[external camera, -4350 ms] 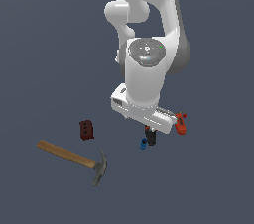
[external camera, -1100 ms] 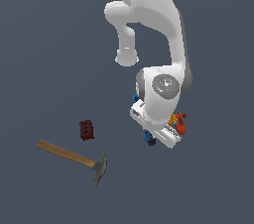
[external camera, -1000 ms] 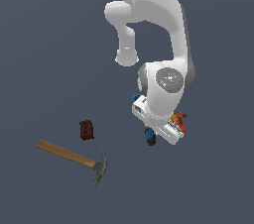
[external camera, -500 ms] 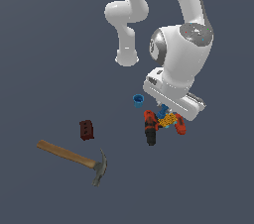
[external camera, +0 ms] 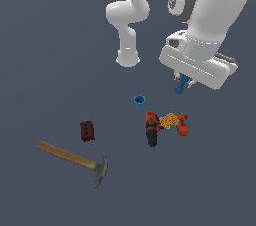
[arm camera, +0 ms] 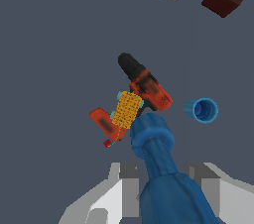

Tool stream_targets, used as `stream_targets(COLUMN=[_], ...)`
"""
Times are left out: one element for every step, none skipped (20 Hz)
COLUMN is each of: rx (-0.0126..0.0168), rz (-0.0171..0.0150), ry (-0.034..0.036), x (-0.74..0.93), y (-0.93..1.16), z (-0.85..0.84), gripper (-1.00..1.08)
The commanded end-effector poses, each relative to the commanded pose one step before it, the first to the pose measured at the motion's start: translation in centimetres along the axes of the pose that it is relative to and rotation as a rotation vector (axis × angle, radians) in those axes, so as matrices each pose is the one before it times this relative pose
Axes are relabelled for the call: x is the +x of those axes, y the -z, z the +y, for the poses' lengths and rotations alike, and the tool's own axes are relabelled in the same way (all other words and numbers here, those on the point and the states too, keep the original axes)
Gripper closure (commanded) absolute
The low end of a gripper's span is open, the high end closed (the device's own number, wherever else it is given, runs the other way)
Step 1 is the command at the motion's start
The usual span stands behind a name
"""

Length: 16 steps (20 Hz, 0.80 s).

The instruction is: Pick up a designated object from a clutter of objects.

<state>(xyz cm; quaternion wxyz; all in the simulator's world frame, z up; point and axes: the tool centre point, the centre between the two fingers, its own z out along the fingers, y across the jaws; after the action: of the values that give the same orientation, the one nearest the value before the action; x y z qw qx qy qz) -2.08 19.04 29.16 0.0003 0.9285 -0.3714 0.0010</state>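
The small dark-blue stubby peg with a wider end point(external camera: 181, 84) is hanging in the air, pinched between the white gripper point(arm camera: 162, 184)'s narrowly parted fingers point(arm camera: 120, 188), well above the floor and the remaining clutter. Below are lying the light-blue cup point(external camera: 139, 101), the red-and-black drill with the yellow perforated block point(external camera: 168, 120) across its handle, the dark-red brick point(external camera: 87, 131) and the wooden-handled claw hammer point(external camera: 72, 157). The peg is protruding far past the fingertips, so it could be slipping or pivoting out under a jerky lift. Half a second ago the gripper was riding lower, just over the drill.
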Motion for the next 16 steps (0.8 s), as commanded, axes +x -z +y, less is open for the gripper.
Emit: stream_targets(rx=[-0.00100, 0.00000, 0.00000, 0.00000, 0.00000, 0.00000, 0.00000, 0.00000, 0.00027, 0.00000, 0.00000, 0.00020, 0.00000, 0.00000, 0.00020, 0.00000], rz=[0.00034, 0.00000, 0.00000, 0.00000, 0.00000, 0.00000, 0.00000, 0.00000, -0.00074, 0.00000, 0.00000, -0.00063, 0.00000, 0.00000, -0.00063, 0.00000], ry=[-0.00063, 0.00000, 0.00000, 0.00000, 0.00000, 0.00000, 0.00000, 0.00000, 0.00058, 0.00000, 0.00000, 0.00020, 0.00000, 0.00000, 0.00020, 0.00000], x=[-1.527, -0.547, -0.523, -0.495, -0.463, -0.425, -0.386, -0.347, -0.311, -0.270, -0.233, -0.183, -0.159, -0.123, -0.074, -0.052], y=[2.215, 0.809, 0.773, 0.730, 0.681, 0.626, 0.567, 0.509, 0.451, 0.396, 0.340, 0.283, 0.232, 0.179, 0.125, 0.075], z=[0.060, -0.012, -0.016, -0.020, -0.022, -0.024, -0.026, -0.029, -0.033, -0.033, -0.034, -0.030, -0.032, -0.028, -0.018, -0.014], gripper=[1.08, 1.08, 1.08, 1.08, 1.08, 1.08, 1.08, 1.08, 1.08, 1.08, 1.08, 1.08, 1.08, 1.08, 1.08, 1.08])
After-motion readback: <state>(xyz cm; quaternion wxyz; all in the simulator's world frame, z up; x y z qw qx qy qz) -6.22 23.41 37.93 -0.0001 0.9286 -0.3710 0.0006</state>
